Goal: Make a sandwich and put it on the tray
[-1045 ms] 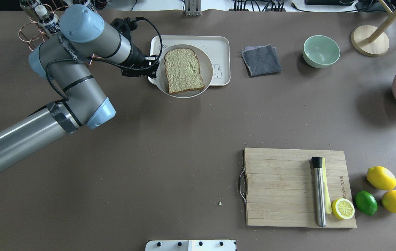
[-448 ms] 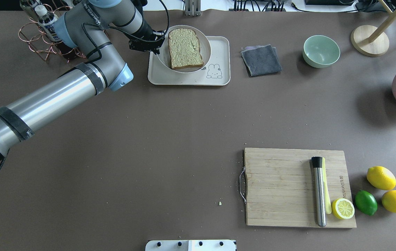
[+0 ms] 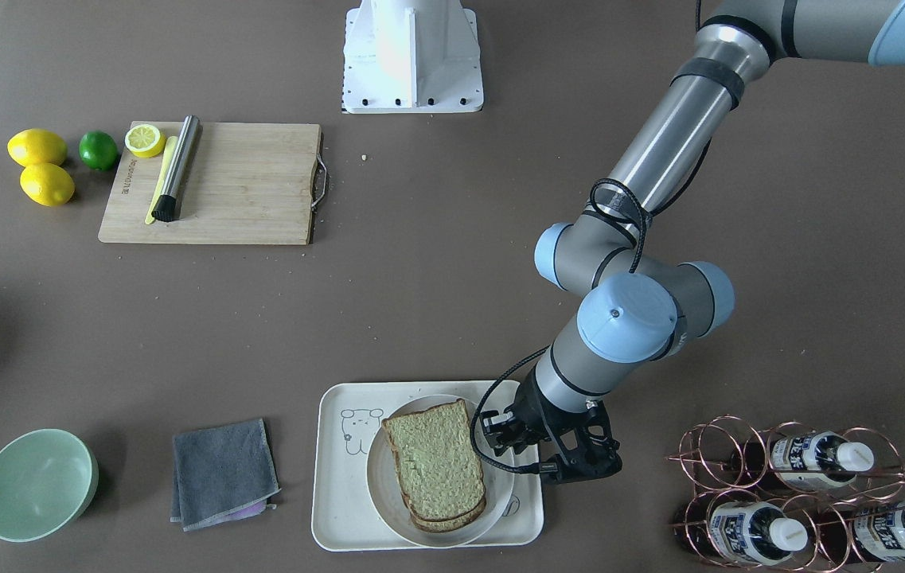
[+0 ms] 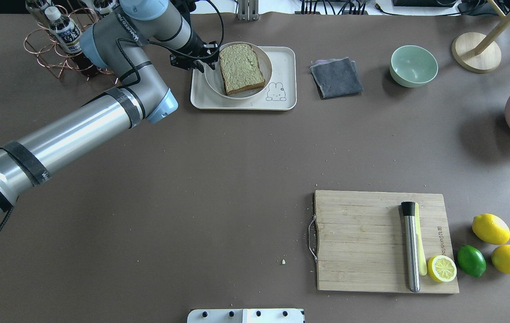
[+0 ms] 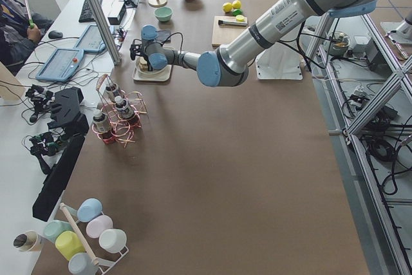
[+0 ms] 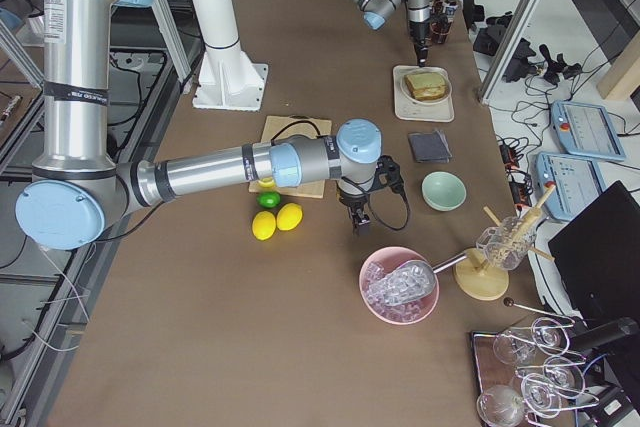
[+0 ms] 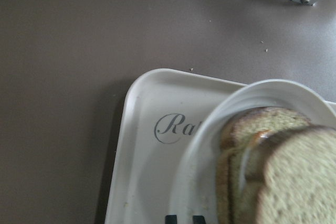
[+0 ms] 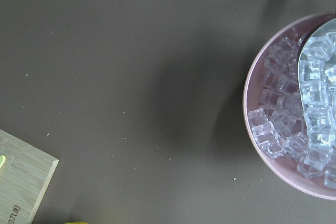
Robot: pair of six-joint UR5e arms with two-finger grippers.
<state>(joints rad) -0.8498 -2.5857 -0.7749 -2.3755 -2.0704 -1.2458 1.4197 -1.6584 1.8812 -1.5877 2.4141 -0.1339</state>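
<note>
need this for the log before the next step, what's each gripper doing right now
left gripper: opening at the rim of the round white plate.
right gripper: empty, above the table near the pink ice bowl; whether it is open or closed cannot be told; only the side view shows it.

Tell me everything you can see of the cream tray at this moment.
The tray is cream-white, plastic-looking, rectangular with rounded corners and a raised rim. It lies flat on the brown table, near the grey cloth. A small animal drawing marks one corner, script lettering starting "Ra" another. The round white plate with the sandwich covers much of it; I cannot tell whether it rests there. The left gripper is opening at the plate's rim.
</note>
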